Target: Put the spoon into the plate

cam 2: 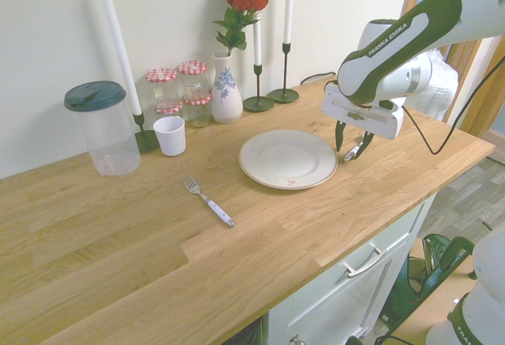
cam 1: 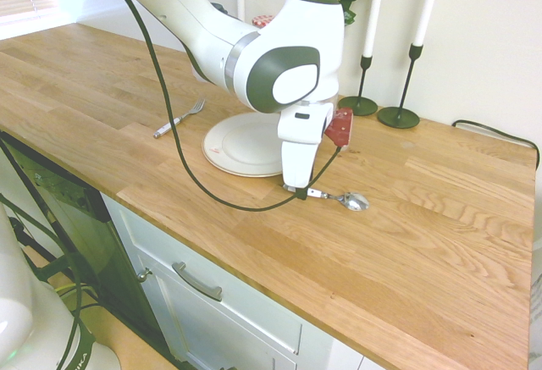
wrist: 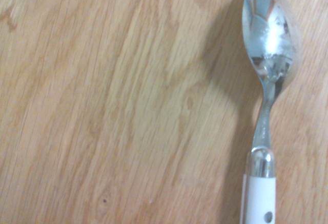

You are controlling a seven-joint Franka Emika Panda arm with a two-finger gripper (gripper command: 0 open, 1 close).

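The spoon (cam 1: 349,200) lies flat on the wooden counter just right of the plate (cam 1: 240,145); its shiny bowl points away from the plate. My gripper (cam 1: 296,190) has come down over the white handle end, and the second exterior view shows its dark fingers (cam 2: 341,135) standing apart on either side of the spoon (cam 2: 353,152), so it is open. The off-white plate (cam 2: 288,159) holds nothing. In the wrist view the spoon (wrist: 269,55) shows close up, resting on the wood, bowl and silver neck above the white handle.
A white-handled fork (cam 2: 210,200) lies left of the plate. Along the back wall stand candlesticks (cam 2: 284,92), a vase with a rose (cam 2: 226,92), jars (cam 2: 193,84), a white cup (cam 2: 170,135) and a lidded plastic container (cam 2: 106,132). The counter's front edge runs close by.
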